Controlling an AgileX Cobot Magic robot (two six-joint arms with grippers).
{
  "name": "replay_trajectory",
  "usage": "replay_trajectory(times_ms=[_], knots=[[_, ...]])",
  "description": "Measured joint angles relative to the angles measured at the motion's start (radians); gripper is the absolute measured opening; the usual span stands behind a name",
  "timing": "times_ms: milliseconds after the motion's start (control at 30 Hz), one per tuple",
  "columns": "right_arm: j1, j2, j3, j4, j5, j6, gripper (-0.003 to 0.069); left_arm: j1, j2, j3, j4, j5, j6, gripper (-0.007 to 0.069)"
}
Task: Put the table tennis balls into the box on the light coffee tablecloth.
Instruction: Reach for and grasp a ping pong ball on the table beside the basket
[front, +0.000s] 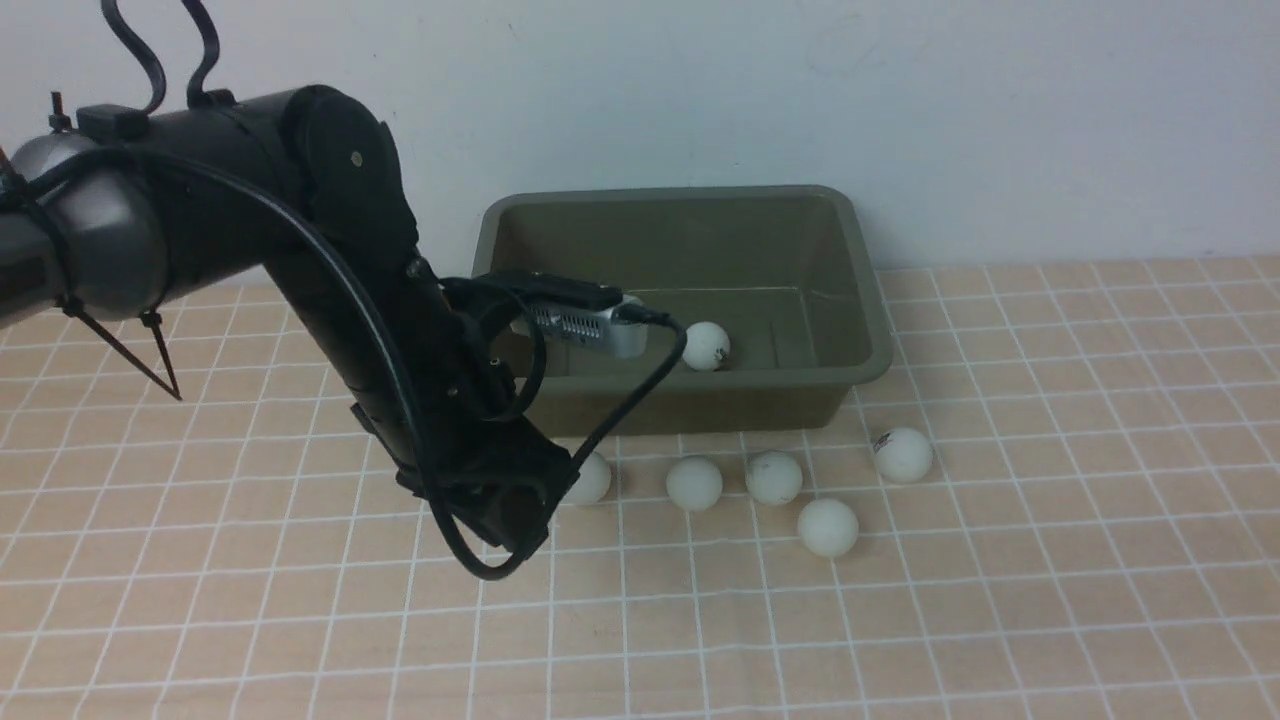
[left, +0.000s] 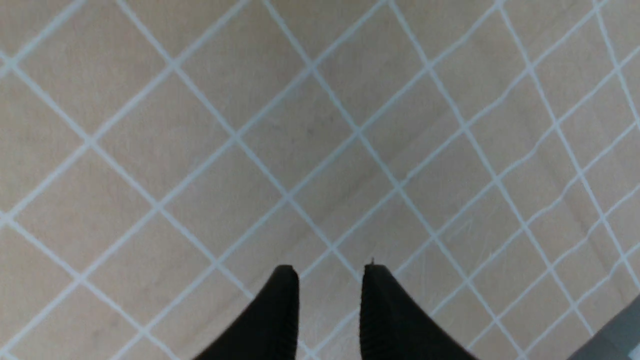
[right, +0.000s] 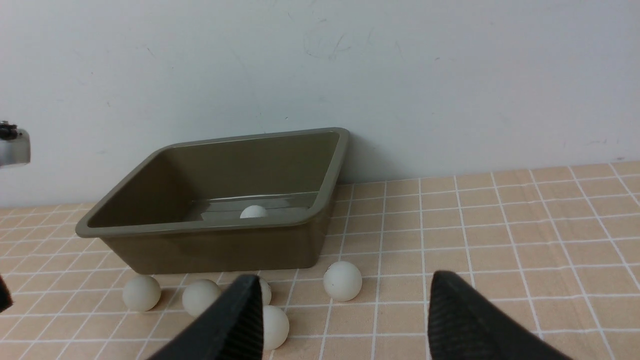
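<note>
Balls (front: 694, 483) on gridded tablecloth (front: 1000, 600), white wall (front: 900, 100), left gripper (left: 330, 272) slightly parted, right gripper (right: 345, 279) wide, both empty

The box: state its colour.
The box is olive green, plain, no pattern; shows best in the right wrist view.

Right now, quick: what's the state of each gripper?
Left gripper: jaws only slightly apart, holding nothing.
Right gripper: wide open, holding nothing.
</note>
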Motion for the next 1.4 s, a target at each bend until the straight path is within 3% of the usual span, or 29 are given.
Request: replay_trajectory(times_ms=[267,500,633,900,1100,1400], knots=[[0.000,0.000,0.000,0.000,0.000,0.000,0.0407,-0.001,0.008,0.000,-0.032,-0.172,0.023,0.0239],[0.000,0.000,0.000,0.000,0.000,0.000,0.0405,-0.001,0.021,0.000,-0.033,-0.080,0.021,0.0301],[0.000,0.000,0.000,0.000,0.000,0.000,0.0405,-0.001,0.021,0.000,-0.027,-0.010,0.021,0.0262],[0.000,0.000,0.000,0.000,0.000,0.000,0.0405,-0.001,-0.010,0.039,-0.029,0.048,0.021,0.0091],[0.000,0.000,0.000,0.000,0.000,0.000,0.0405,-0.001,-0.142,0.184,-0.030,0.044,0.021,0.0048],[0.000,0.000,0.000,0.000,0.000,0.000,0.0404,-0.001,-0.206,0.264,-0.103,-0.342,0.062,0.0048]])
